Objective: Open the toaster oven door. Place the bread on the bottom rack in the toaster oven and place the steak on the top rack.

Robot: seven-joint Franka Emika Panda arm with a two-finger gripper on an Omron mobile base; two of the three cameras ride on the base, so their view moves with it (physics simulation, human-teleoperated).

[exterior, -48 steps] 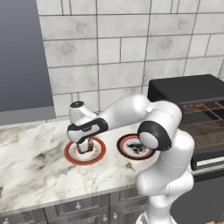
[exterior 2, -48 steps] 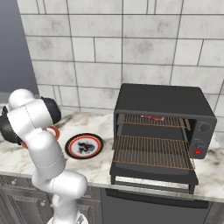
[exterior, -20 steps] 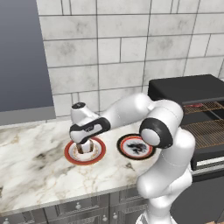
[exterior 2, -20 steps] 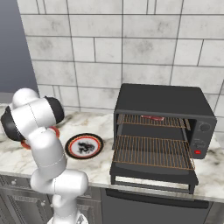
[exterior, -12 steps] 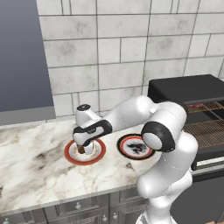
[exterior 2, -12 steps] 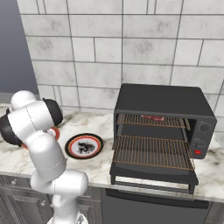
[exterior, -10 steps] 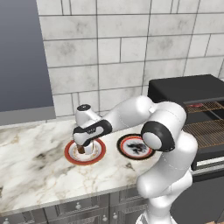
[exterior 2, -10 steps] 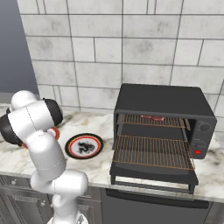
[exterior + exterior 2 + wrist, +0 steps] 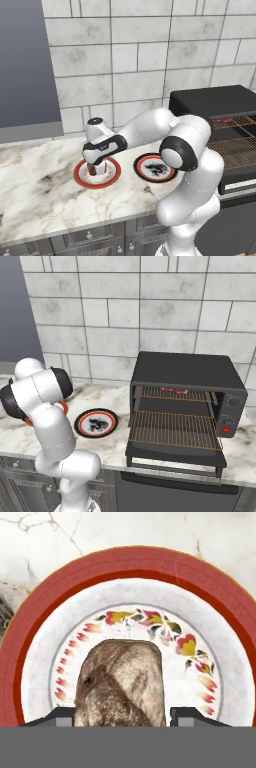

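Down at the bread (image 9: 121,683), the gripper (image 9: 122,716) has barely moved from plate level over the last couple of seconds, and its fingers (image 9: 64,716) now flank the loaf on the red-rimmed plate (image 9: 113,176); whether they have clenched on it yet cannot be told. With the door (image 9: 172,460) down and the steak (image 9: 174,390) apparently lying on the top rack (image 9: 173,394), the bread for the empty bottom rack (image 9: 175,429) looks like the last job, and this pickup starts it.
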